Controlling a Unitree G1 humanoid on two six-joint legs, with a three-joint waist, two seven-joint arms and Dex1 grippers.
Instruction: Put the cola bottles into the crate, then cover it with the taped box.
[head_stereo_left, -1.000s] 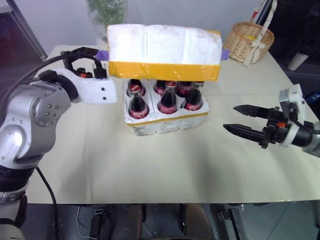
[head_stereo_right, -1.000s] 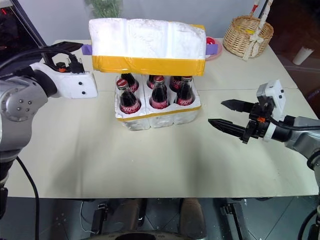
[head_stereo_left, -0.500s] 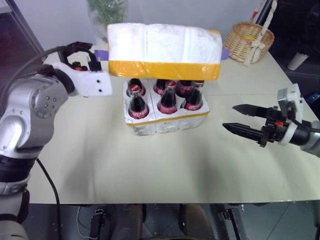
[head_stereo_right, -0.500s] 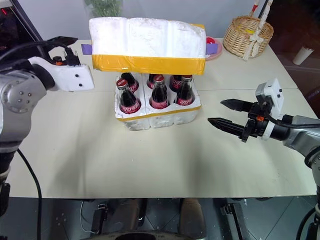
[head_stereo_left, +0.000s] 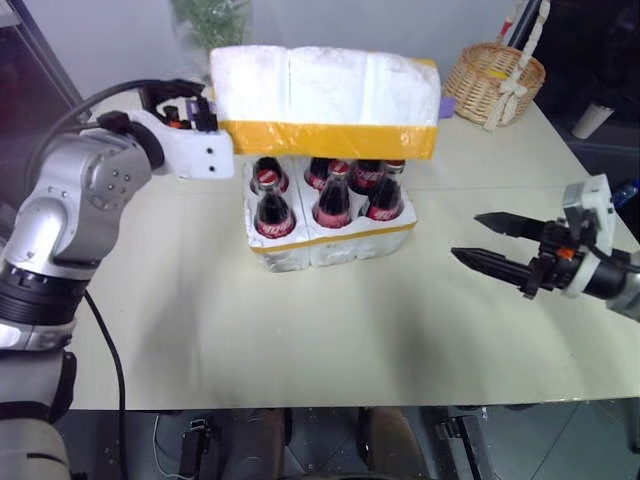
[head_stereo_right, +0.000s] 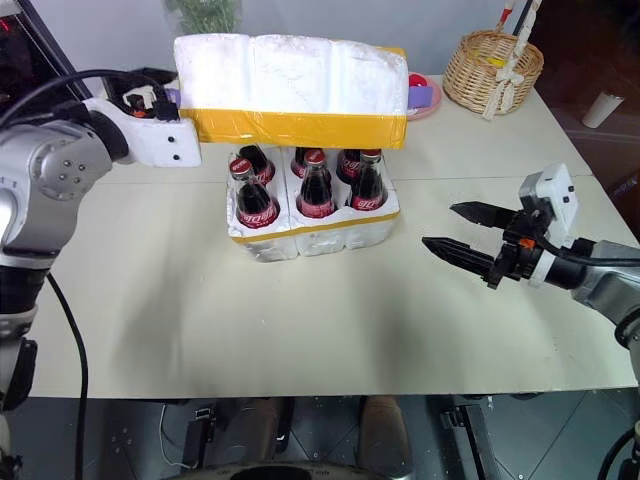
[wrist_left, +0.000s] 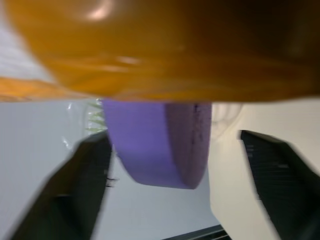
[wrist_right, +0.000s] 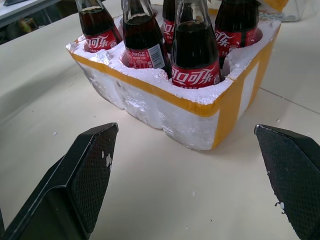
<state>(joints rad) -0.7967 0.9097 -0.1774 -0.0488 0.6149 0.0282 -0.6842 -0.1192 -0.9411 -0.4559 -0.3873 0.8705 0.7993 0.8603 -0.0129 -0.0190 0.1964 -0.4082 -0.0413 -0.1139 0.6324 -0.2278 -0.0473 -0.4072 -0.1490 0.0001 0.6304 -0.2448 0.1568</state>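
Seating the taped box (head_stereo_left: 325, 100) squarely over the cola bottles (head_stereo_left: 330, 195) needs care: left gripper (wrist_left: 175, 165) unclenched at its left end, right gripper (head_stereo_right: 455, 228) spread, empty

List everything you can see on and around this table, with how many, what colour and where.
cola bottles: six, dark with red labels and caps, standing in the crate.
crate: one, white foam with yellow tape band, table centre.
taped box: one, white foam with yellow tape, resting on the bottle tops.
purple blocks: two, purple, one just beyond each end of the box, the left one between the left gripper's fingers.
wicker basket: one, tan, far right corner.
plant: one, green, behind the table.
table: one, cream.
left gripper: black fingers, at the box's left end.
right gripper: black fingers, open, right of the crate.
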